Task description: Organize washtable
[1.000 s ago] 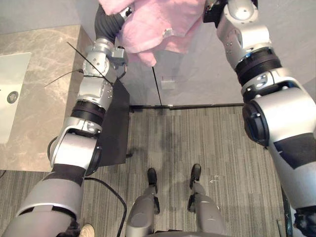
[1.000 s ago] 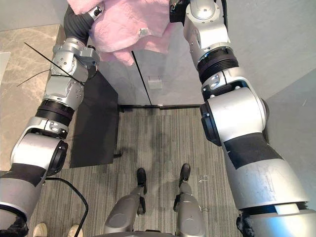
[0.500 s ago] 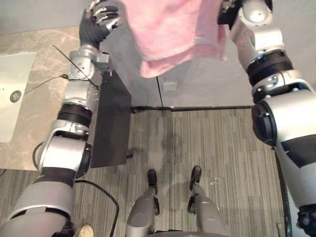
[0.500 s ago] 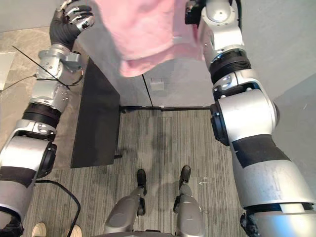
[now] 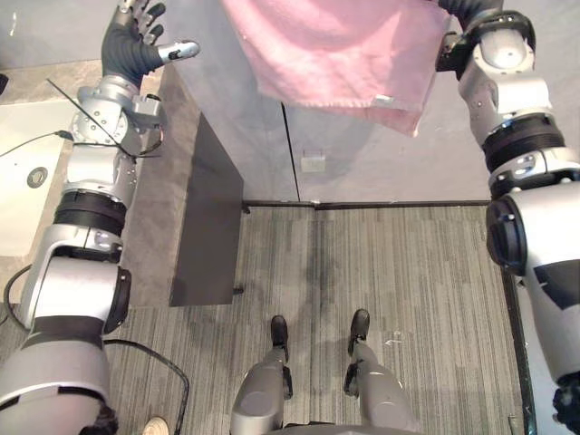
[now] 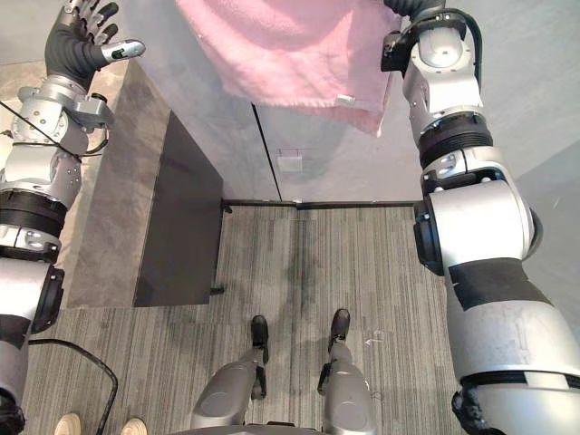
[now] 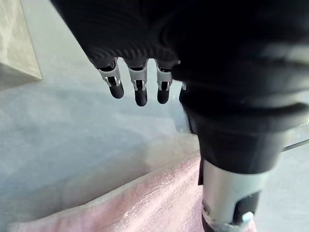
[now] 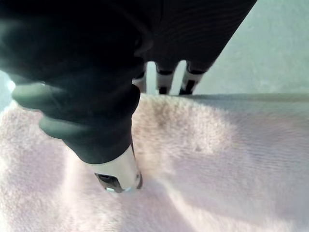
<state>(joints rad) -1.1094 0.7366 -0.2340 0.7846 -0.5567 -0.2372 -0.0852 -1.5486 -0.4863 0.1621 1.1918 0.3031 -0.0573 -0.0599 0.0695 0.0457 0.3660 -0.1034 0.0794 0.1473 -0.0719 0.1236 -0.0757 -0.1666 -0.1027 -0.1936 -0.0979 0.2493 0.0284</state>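
Two hands: left (image 5: pixel 136 45) splayed, right (image 8: pixel 91 63) open by towel (image 5: pixel 335 50).

The pink towel (image 5: pixel 335 54) hangs across 12 o'clock, with the spread thumb and fingers of my right hand (image 8: pixel 91 96) up at 1 o'clock. It covers the grey wall (image 5: pixel 381 168) there and is the main thing in the way. My left hand (image 5: pixel 136 45), fingers spread, stands at 11 o'clock, apart from the towel's near edge, with a bare strip of wall between them. At 9 o'clock the marble counter (image 5: pixel 159 208) and its white sink (image 5: pixel 23 190) block that side. The counter's dark side panel (image 5: pixel 210 217) drops to the floor at 8 o'clock. Below the towel's hem the wall carries a small pale plate (image 5: pixel 313 163). From 3 round to 6 o'clock the striped floor (image 5: pixel 417 290) lies open.
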